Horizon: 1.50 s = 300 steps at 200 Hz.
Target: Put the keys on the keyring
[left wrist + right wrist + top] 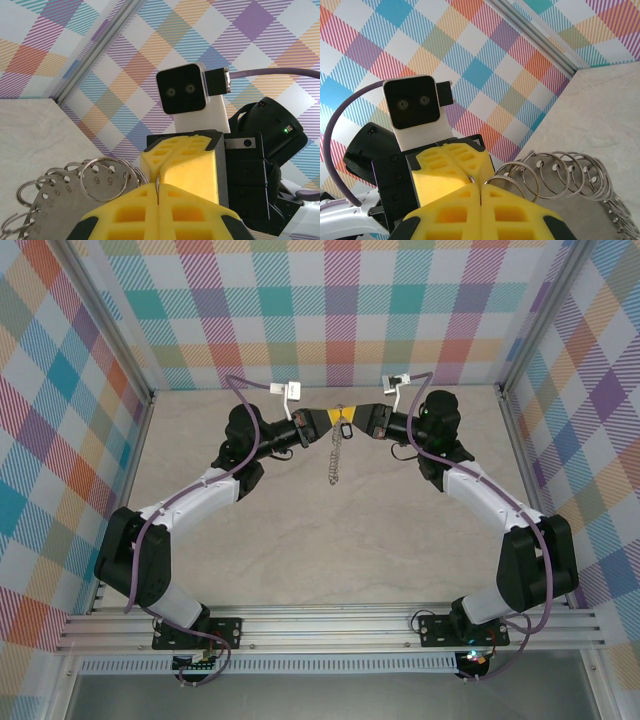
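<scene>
Backdrop: bright plaid walls close off three sides of my work area.
Surface: pale, marble-look top, with both arms reaching to its far middle.
Left pincer: the yellow pads are pressed together. From its wrist camera I see a thin metal wire caught in the seam between them, which I take to be part of the keyring.
Right pincer: also closed tight, pad against pad. A wire loop sits right at its tip, but I cannot tell whether it is pinched or just touching.
Meeting point: the two pincers sit nose to nose, with their yellow tips touching or nearly so.
Keyring: from above, it hangs from where the tips meet and trails toward me as a thin silvery string.
Small rings: a row of them fans out beside the right pincer.
Numbered plate: a single flat metal piece threaded on those rings, just left of the left pincer.
Key: a small dark shape just below the tips. It is too small for me to say what holds it.
</scene>
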Each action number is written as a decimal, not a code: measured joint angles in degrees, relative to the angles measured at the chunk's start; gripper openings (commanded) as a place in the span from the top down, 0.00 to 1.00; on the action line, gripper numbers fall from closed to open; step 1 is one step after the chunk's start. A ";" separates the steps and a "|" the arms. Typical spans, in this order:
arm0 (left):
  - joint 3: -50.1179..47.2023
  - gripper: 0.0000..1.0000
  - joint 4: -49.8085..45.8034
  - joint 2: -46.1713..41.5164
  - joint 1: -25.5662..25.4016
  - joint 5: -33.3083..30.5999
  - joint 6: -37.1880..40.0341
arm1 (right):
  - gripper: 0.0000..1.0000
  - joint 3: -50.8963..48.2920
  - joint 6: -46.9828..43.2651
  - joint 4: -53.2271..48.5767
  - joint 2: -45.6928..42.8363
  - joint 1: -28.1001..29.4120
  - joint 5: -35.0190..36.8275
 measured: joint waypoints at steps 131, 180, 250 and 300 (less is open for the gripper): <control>0.02 0.70 -3.26 -0.28 -0.02 -1.42 2.29 | 1.00 0.00 -3.32 -3.58 0.07 -0.42 -0.59; 1.51 0.61 -9.46 -3.04 0.55 -1.36 6.51 | 1.00 0.17 -5.99 -6.40 1.25 -2.89 -3.48; 11.52 0.60 -24.94 -3.39 3.43 4.11 16.63 | 1.00 6.05 -12.37 -12.15 4.33 -4.63 -12.85; 20.81 0.73 -36.22 1.01 4.94 11.96 23.96 | 1.00 9.05 -16.59 -17.03 5.53 -4.63 -19.34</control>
